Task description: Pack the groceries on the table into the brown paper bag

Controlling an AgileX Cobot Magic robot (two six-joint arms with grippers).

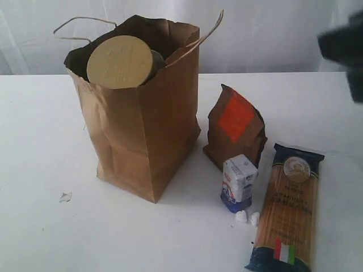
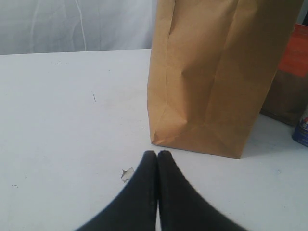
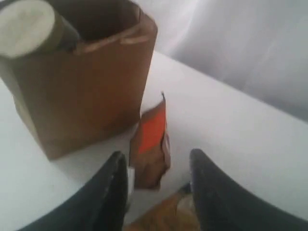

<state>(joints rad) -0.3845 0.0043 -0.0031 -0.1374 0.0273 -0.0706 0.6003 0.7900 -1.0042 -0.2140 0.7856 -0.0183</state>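
Spaghetti pack (image 1: 288, 212) outside, jar (image 1: 119, 62) in bag (image 1: 142, 136)

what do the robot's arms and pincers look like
The left pincer and right pincer are both plain matte black, each with two smooth curved fingers tapering to rounded tips. No cables or markings show. The right arm is only a dark blur.

Left gripper (image 2: 157, 155), right gripper (image 3: 158, 161): black, smooth, tapered fingers (image 2: 139, 197) (matte).

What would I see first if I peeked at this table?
The big brown paper bag standing on the white table, with a tan-lidded jar poking out of its top. Next, the bright orange-red label on the brown pouch standing just right of the bag.
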